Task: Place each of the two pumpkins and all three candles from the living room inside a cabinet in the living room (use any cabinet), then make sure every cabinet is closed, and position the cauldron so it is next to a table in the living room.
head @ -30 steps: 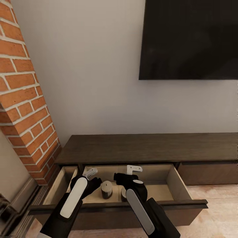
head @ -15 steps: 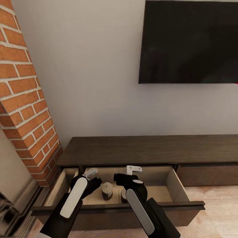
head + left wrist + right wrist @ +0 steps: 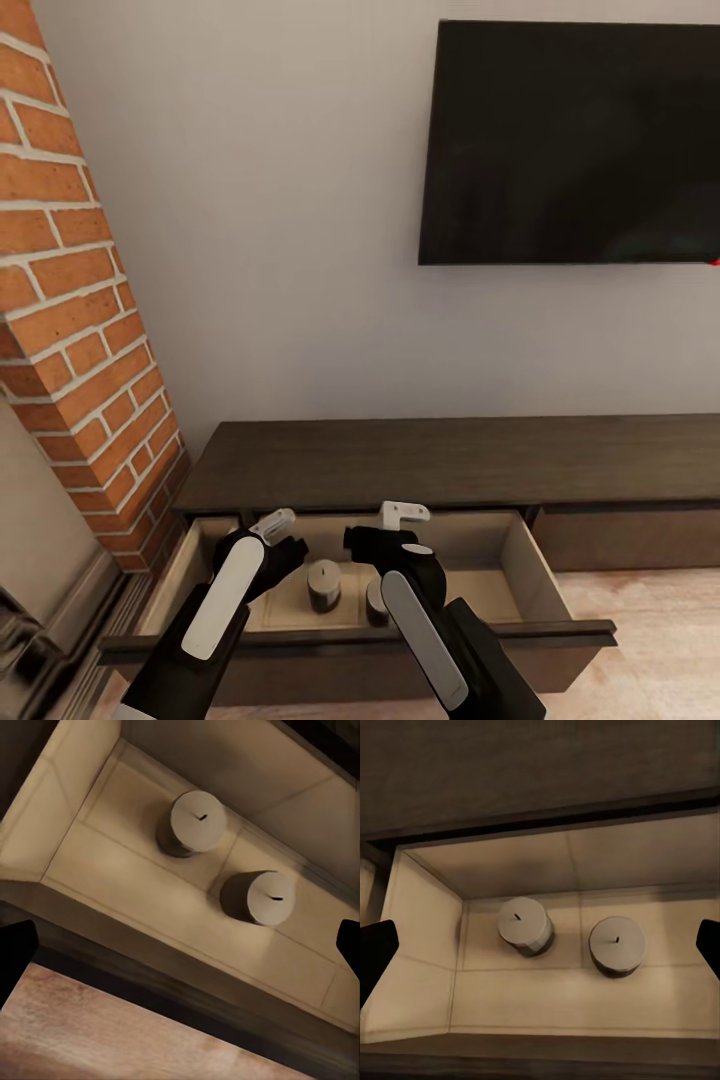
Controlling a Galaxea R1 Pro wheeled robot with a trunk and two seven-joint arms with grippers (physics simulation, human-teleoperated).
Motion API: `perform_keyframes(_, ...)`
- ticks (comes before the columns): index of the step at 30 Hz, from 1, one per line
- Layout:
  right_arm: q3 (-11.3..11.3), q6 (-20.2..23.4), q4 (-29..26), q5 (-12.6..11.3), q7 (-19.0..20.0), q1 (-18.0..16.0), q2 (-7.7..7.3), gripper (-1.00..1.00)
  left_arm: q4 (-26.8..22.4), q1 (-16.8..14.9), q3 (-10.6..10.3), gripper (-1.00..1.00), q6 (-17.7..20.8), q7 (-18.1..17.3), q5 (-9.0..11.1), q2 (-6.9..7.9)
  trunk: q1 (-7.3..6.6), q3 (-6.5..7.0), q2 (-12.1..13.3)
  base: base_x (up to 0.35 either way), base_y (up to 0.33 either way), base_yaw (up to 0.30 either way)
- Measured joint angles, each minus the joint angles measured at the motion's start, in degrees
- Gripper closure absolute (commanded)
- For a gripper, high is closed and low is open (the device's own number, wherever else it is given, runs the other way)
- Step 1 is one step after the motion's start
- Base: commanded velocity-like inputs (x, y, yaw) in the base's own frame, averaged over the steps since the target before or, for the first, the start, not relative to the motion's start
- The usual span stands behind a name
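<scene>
While two candles stand upright on the pale floor of the open drawer (image 3: 525,560) in the TV cabinet (image 3: 450,460), one (image 3: 323,585) a little apart from the other (image 3: 375,598), both arms hang just above them: the left gripper (image 3: 275,522) and the right gripper (image 3: 403,514) are each spread wide and hold nothing. Each candle's axis runs vertically, cream top and wick (image 3: 517,916) facing up toward the wrist cameras; they sit side by side along the drawer's length, near its left end wall. The likely trouble is in pulling back or pushing the drawer front (image 3: 360,640) shut: a wrist dipping low could clip a candle and topple it, and a hard shove might send the stubby cylinders sliding or rolling. The drawer to the right looks shut
</scene>
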Motion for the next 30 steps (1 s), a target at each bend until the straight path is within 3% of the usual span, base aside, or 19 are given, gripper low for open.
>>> perform_keyframes(13,0.11,0.15,-0.08,-0.04,-0.17,0.00,-0.01,-1.00,-0.69,0.00,-0.05,-1.00,-0.01,0.22,-0.03,0.08,-2.85,2.33,5.21,-0.071,0.020,0.000)
perform_keyframes(19,0.39,-0.52,0.83,0.04,-0.34,0.04,-0.09,-1.00,-1.72,0.00,-0.08,-1.00,-0.02,2.55,-0.01,0.09,-4.17,3.41,7.62,-0.014,0.004,0.000)
perform_keyframes(23,0.27,-0.36,1.10,0.01,-0.35,0.08,-0.36,-1.00,-2.77,0.00,-0.07,-1.00,-0.08,5.99,-0.09,0.34,-5.05,4.13,9.23,-0.002,0.001,0.000)
perform_keyframes(25,0.25,-0.41,1.51,-0.04,-0.36,0.08,-0.75,-1.00,-3.04,0.02,-0.01,-1.00,-0.14,9.28,-0.20,0.82,-5.49,4.49,10.03,0.000,0.000,0.000)
perform_keyframes(28,0.23,-0.57,2.68,-0.08,-0.31,0.13,-0.97,-1.00,-3.07,0.03,-0.02,-1.00,-0.16,11.55,-0.27,1.84,-6.15,5.03,11.23,0.000,0.000,0.000)
perform_keyframes(30,0.22,-0.88,4.48,-0.10,-0.25,0.21,-1.06,-1.00,-3.05,0.10,-0.12,-1.00,-0.17,12.44,-0.07,3.44,-6.59,5.38,12.03,0.000,0.000,0.000)
